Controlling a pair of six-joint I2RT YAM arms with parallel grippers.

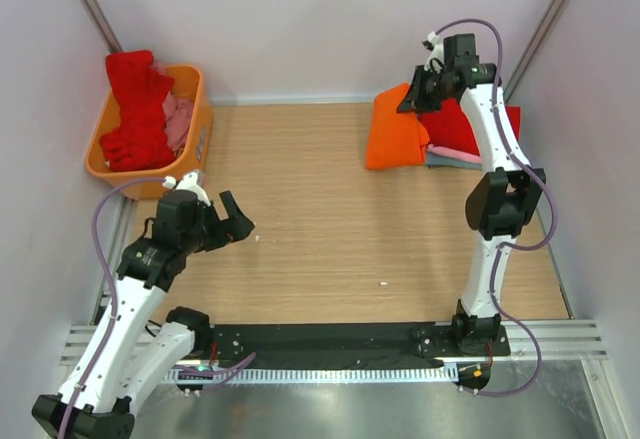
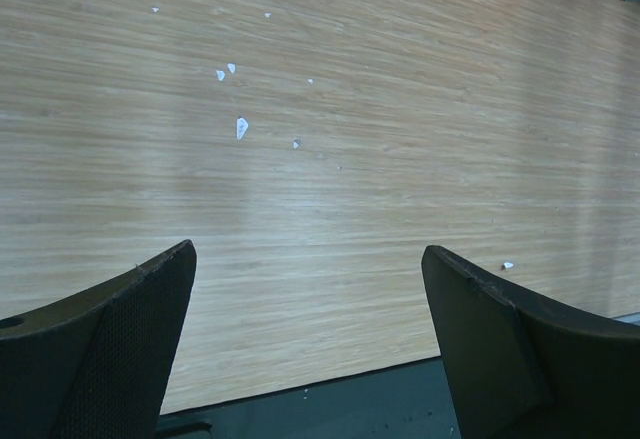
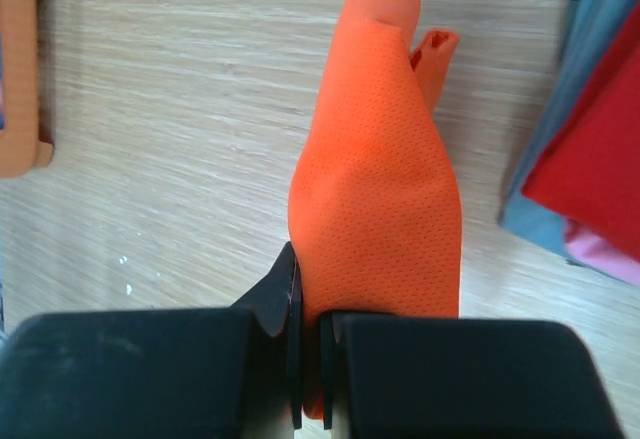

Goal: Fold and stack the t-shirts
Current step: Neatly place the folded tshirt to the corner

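A folded bright orange t-shirt (image 1: pixel 394 133) hangs over the far right of the table, beside a stack of red (image 1: pixel 462 127), pink and grey-blue t-shirts. My right gripper (image 1: pixel 415 94) is shut on the orange t-shirt (image 3: pixel 385 199); the cloth hangs pinched between the fingers (image 3: pixel 292 289). The stack's red (image 3: pixel 590 159) and grey-blue (image 3: pixel 560 174) shirts show at the right of the right wrist view. More red (image 1: pixel 135 109) and pink (image 1: pixel 178 119) t-shirts sit in the orange basket (image 1: pixel 200 124). My left gripper (image 1: pixel 228 221) is open and empty above bare table (image 2: pixel 320 189).
The basket stands at the far left corner; its edge shows in the right wrist view (image 3: pixel 20 69). White walls enclose the table on three sides. A black strip (image 1: pixel 330 344) runs along the near edge. Small white flecks (image 2: pixel 240 127) dot the wood.
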